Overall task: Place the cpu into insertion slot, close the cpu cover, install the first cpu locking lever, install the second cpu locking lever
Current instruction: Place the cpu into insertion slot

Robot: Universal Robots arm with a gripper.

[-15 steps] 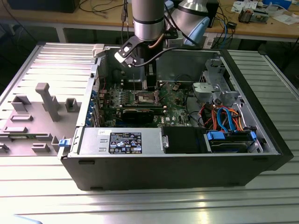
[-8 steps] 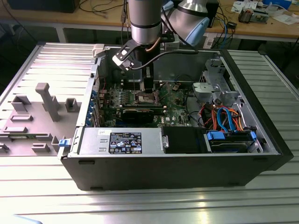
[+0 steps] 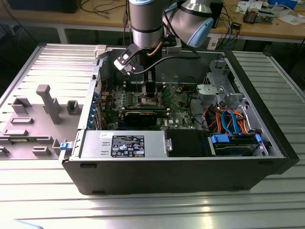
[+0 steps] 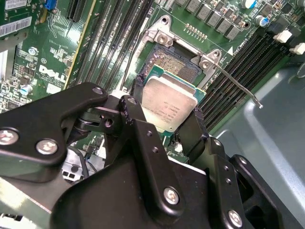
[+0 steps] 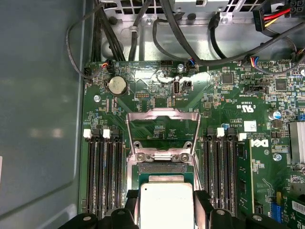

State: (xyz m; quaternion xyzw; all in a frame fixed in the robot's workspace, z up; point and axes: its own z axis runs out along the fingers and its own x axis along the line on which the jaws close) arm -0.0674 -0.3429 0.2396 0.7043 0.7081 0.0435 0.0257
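Observation:
In both wrist views my black gripper (image 4: 167, 104) (image 5: 167, 204) is shut on the cpu (image 4: 167, 95) (image 5: 167, 210), a silvery square chip with a pale edge pinched on two opposite sides. The chip hangs low over the insertion slot (image 4: 174, 64) (image 5: 161, 168); a strip of the socket's pin field shows beyond it. The cpu cover (image 5: 162, 113), a dull-metal frame with a window, stands swung open past the socket. A thin locking lever (image 4: 236, 88) sticks out beside the socket, unlatched. In the exterior view the gripper (image 3: 148, 93) reaches down into the open computer case.
Long black memory slots (image 5: 102, 171) (image 5: 220, 167) flank the socket on both sides. Black cables (image 5: 143, 24) run along the case wall beyond the board. In the exterior view a long black card (image 3: 143, 116), a power supply (image 3: 126, 144) and a drive cage (image 3: 224, 90) surround the motherboard.

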